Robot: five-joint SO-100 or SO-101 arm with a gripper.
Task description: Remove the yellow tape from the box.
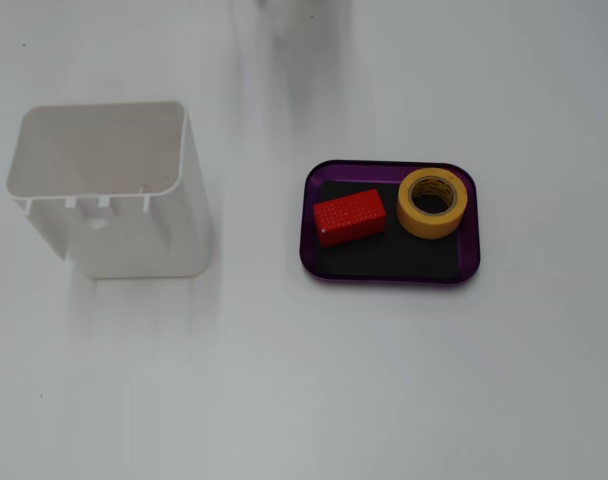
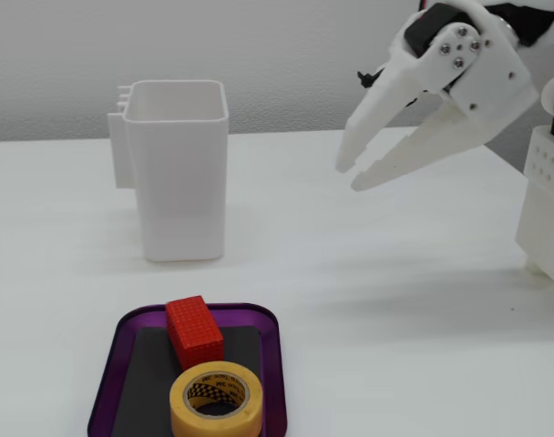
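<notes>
Yellow tape (image 2: 216,400) lies flat in the purple box (image 2: 104,391), close beside or touching a red block (image 2: 194,331). From here the likeliest slip, judging by that tight spacing, is a finger catching the block or the low rim and dragging the box across the worktop (image 2: 395,319). The hand (image 2: 351,172) hangs empty, fingers nearly shut, and the roll sits well below it and off to its left in that fixed view, nearer the camera.
</notes>
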